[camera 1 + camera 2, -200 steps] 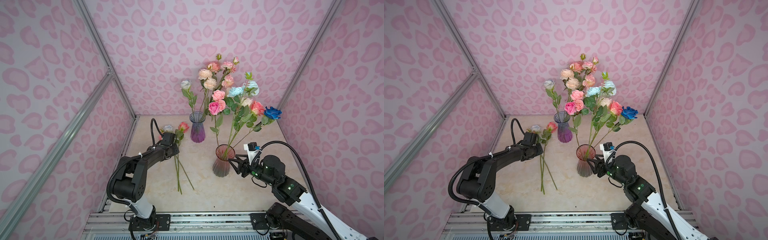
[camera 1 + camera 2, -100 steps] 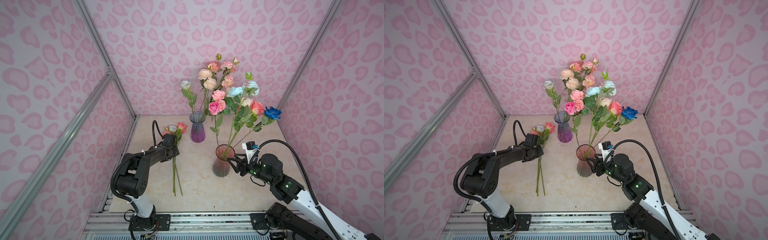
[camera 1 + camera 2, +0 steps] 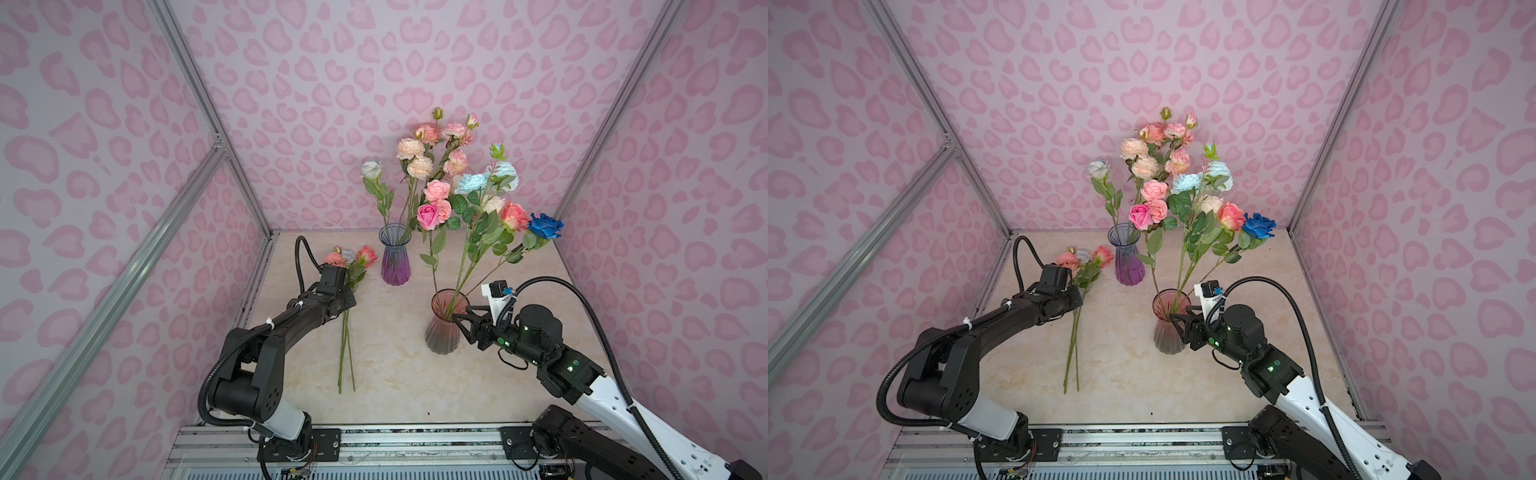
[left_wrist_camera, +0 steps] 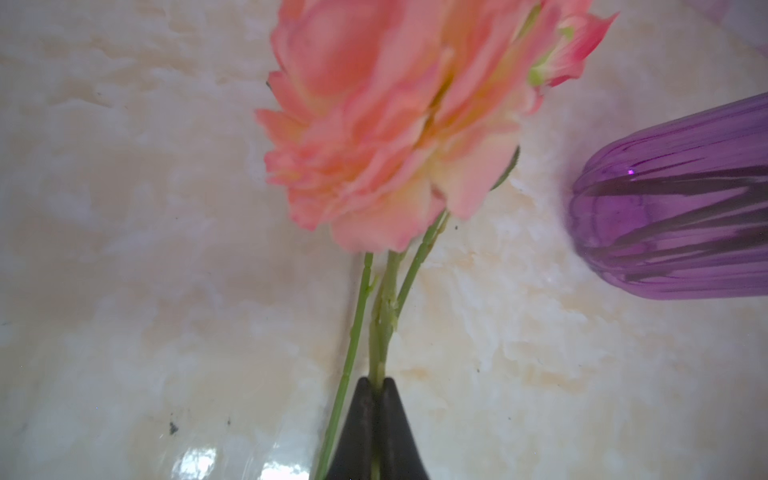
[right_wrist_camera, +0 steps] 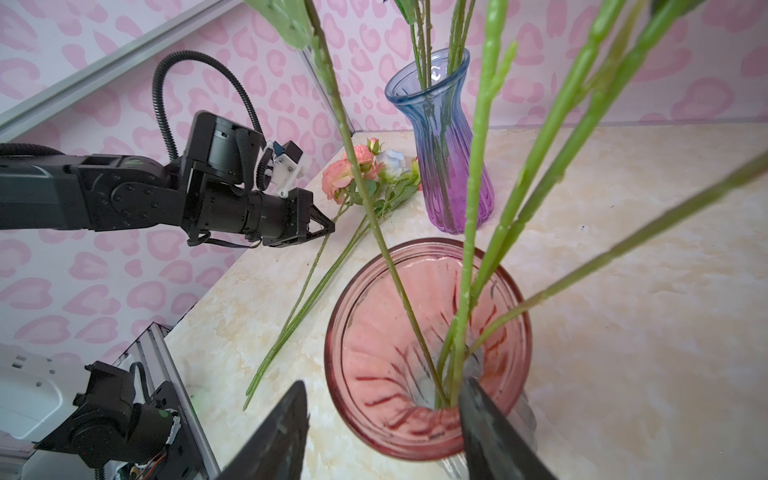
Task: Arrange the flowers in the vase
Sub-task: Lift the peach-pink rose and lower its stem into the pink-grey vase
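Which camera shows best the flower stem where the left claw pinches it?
The left wrist view: up close, the left gripper is shut on the peach flower stem. The right wrist view shows that pinch small, from the side. In both top views the arm covers it.

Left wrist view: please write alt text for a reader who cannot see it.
The left claw is shut on a green stem of a pink-peach bloom over a marble tabletop. A purple vase stands close by.
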